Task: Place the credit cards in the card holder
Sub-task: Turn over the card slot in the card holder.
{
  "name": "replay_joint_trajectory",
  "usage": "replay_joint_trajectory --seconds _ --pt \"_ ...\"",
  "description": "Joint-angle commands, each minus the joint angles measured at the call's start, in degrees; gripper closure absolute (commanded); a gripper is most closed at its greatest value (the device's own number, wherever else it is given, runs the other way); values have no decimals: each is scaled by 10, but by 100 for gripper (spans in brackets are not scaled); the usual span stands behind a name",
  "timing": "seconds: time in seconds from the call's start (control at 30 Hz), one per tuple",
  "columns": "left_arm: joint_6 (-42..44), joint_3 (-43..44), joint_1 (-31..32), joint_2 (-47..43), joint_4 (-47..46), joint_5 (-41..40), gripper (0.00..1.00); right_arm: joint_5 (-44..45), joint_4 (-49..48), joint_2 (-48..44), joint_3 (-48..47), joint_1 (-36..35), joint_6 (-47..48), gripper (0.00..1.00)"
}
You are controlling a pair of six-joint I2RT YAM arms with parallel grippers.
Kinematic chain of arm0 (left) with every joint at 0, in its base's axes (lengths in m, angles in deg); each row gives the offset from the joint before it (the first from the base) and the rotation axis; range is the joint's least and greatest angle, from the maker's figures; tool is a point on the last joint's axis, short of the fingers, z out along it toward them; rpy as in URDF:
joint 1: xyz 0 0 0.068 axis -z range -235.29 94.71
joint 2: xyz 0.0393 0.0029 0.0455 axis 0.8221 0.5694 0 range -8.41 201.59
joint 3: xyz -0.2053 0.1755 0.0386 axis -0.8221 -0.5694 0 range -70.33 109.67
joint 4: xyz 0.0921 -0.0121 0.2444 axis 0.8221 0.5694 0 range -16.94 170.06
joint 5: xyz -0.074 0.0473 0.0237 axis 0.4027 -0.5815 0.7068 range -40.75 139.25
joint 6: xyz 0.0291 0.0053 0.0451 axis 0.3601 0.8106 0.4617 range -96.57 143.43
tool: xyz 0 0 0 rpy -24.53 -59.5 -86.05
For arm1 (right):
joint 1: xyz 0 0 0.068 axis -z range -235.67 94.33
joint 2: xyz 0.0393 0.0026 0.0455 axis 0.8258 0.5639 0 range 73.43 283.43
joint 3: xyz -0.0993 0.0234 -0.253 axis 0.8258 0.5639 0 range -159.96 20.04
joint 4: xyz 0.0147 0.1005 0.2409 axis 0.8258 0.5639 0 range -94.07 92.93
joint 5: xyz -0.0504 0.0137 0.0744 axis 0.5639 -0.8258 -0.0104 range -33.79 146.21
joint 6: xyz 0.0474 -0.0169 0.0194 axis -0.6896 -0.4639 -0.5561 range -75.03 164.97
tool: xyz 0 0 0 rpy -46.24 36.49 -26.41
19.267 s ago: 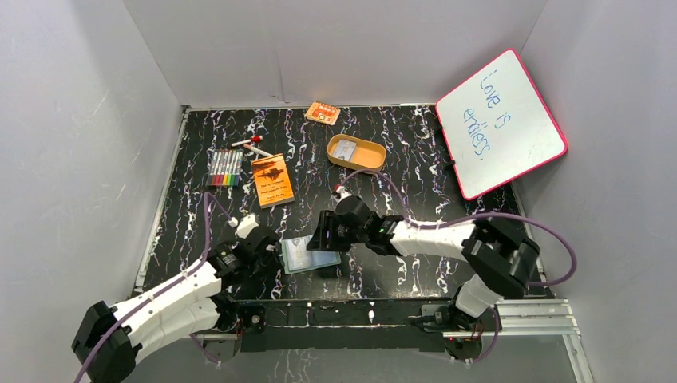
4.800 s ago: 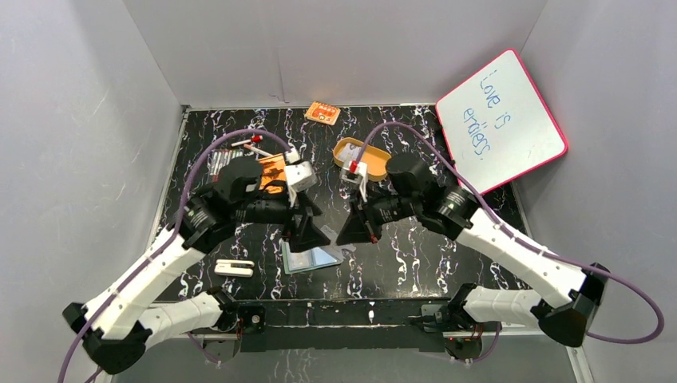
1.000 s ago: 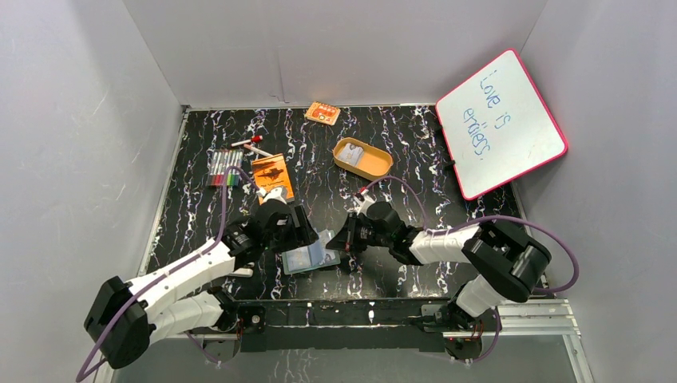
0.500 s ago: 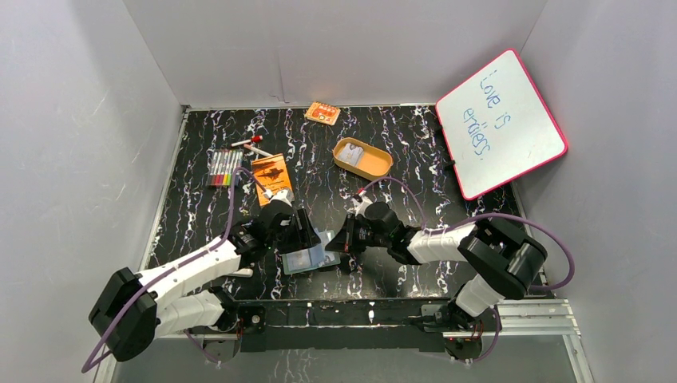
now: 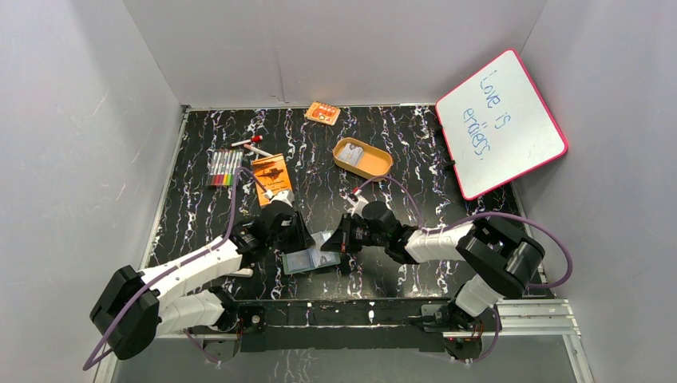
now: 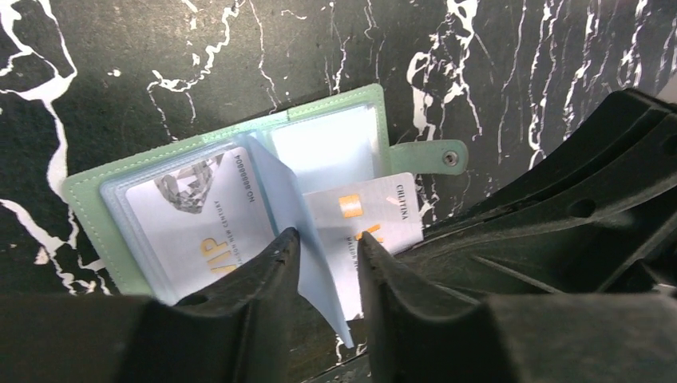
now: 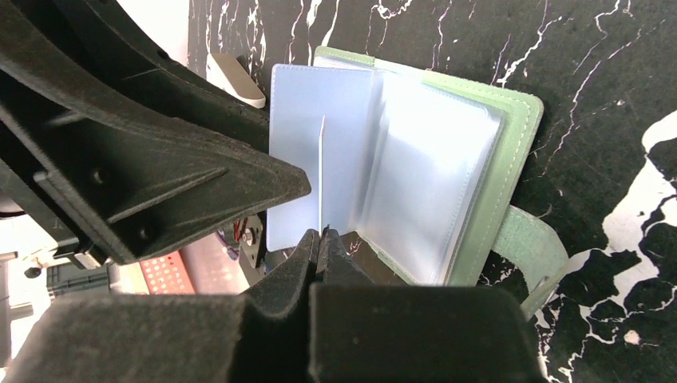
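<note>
The green card holder (image 5: 306, 260) (image 6: 86, 199) (image 7: 519, 132) lies open near the table's front edge, its clear pockets fanned out. One credit card (image 6: 199, 219) marked VIP sits inside a left pocket. My left gripper (image 5: 306, 240) (image 6: 327, 236) is open but narrow. A clear pocket leaf (image 6: 279, 187) stands between its fingers, touching only the left one. My right gripper (image 5: 334, 242) (image 7: 322, 232) is shut on a second credit card (image 6: 375, 209) (image 7: 322, 159), held edge-on at the holder's right half. Another pale card (image 5: 351, 148) lies in the tan tray (image 5: 374, 166).
A pink-framed whiteboard (image 5: 501, 120) leans at the back right. An orange booklet (image 5: 271, 177), a marker set (image 5: 225, 167) and loose pens (image 5: 251, 145) lie at the left. An orange packet (image 5: 322, 112) is at the back wall. A small white block (image 7: 235, 80) lies beside the holder.
The left gripper's jaws have narrowed around the raised pocket leaf. Both grippers have edged slightly closer over the holder; the right one has closed on its card.
</note>
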Motion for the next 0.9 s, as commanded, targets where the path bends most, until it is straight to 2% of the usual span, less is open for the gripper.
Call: replay_joint_trajectory --seconds 0.0,0.13,0.4,0.63,0.7,0.77,0.87 --pt "4 -17 0 -25 19 -22 77 6 -23 -3 -14 -2 7 100" --pt "-1 -24 -1 -37 40 -46 99 25 -1 -15 -11 -2 10 100" --pt "-21 -19 0 -32 123 -125 100 41 25 -20 -10 -2 15 100" --pt "-37 -8 0 -27 158 -158 96 47 36 -19 -10 -2 16 100" --pt "-41 -6 0 -20 164 -162 94 48 37 -21 -10 -2 17 100" --pt "-46 -2 -1 -14 172 -167 87 48 37 -22 -10 -2 18 100" --pt "-47 8 0 -19 183 -167 61 46 33 -25 -11 -2 19 100"
